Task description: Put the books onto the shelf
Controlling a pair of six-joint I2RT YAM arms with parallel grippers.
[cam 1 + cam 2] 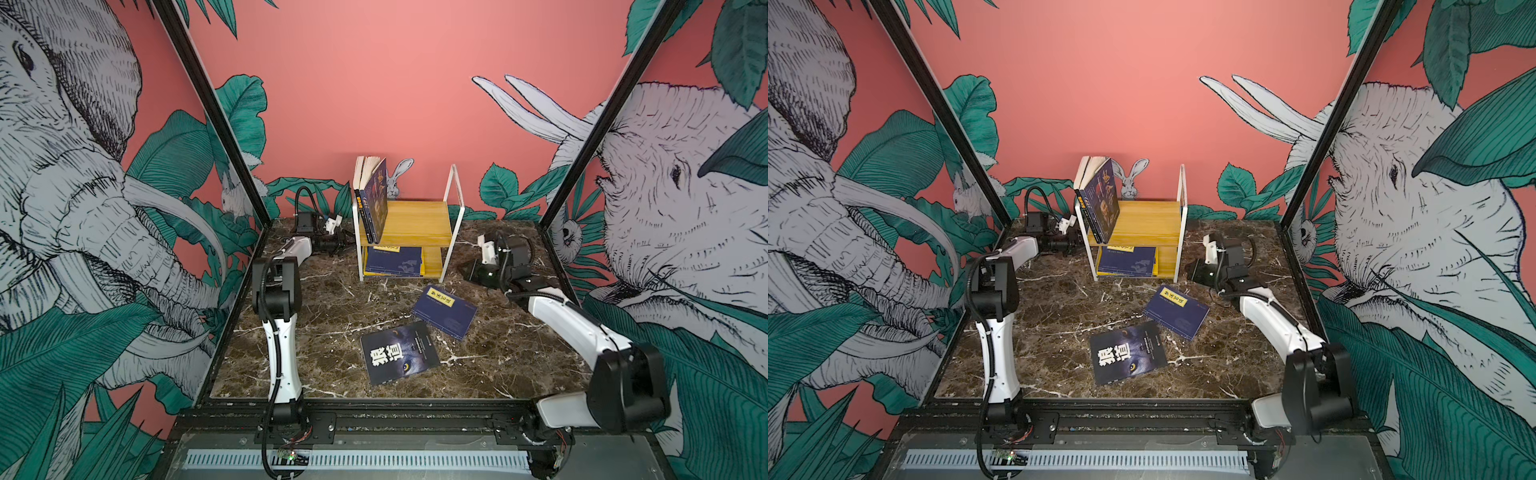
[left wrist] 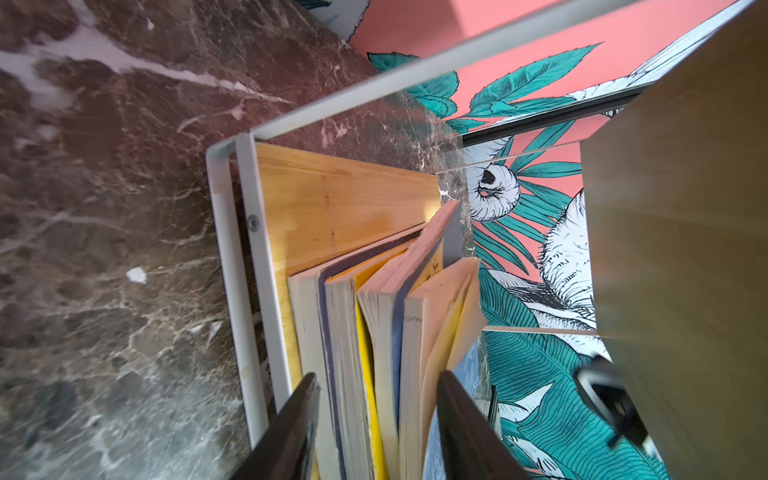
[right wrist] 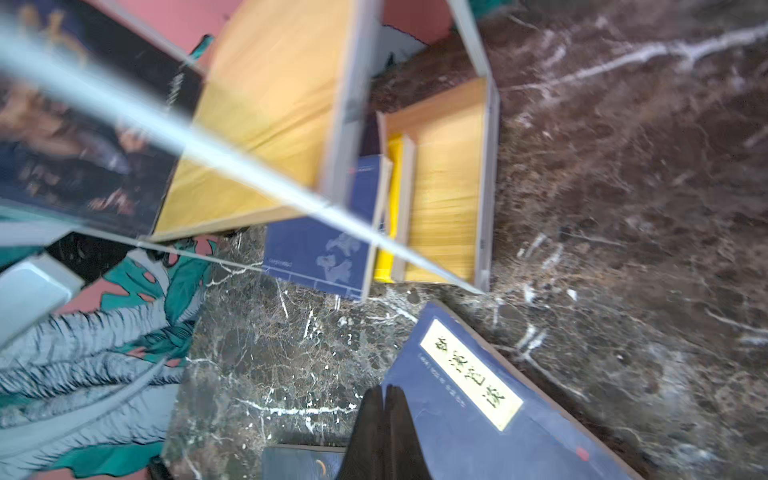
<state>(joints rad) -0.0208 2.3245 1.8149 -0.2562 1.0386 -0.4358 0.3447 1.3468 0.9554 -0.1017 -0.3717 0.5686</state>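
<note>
Books on the lower board, the flat stack, are sitting between my left fingers (image 2: 295,424) with their page edges facing the fingers. Left fingers are standing spread, one on either side of the bunch. Pages are fanning loose, so I'm judging there's no squeeze on them. One finger is running just beside the white frame (image 2: 263,291) of the shelf (image 1: 419,224). The bunch looks to be resting flat on the board. I'm reading this as the let-go step for that bunch.

Right fingers (image 3: 376,432) are pressed together, carrying nothing, hovering over the table (image 1: 324,324). Navy book (image 3: 457,436) with the yellow label is lying flat just beside them, so I'm guessing it's the next pick. Dark book (image 1: 399,357) with big white characters is lying flat further from those fingers. Its corner is coming close to the navy one; touching or not, I can't tell.

Flat stack (image 1: 394,261), navy on yellow, is lying on the lower board, the board the left fingers are working at.

Two books are waiting on the table. Both are thin and flat on hard marble, so I'm expecting to need an edge lifted or slid before the fingers can get around one.
</note>
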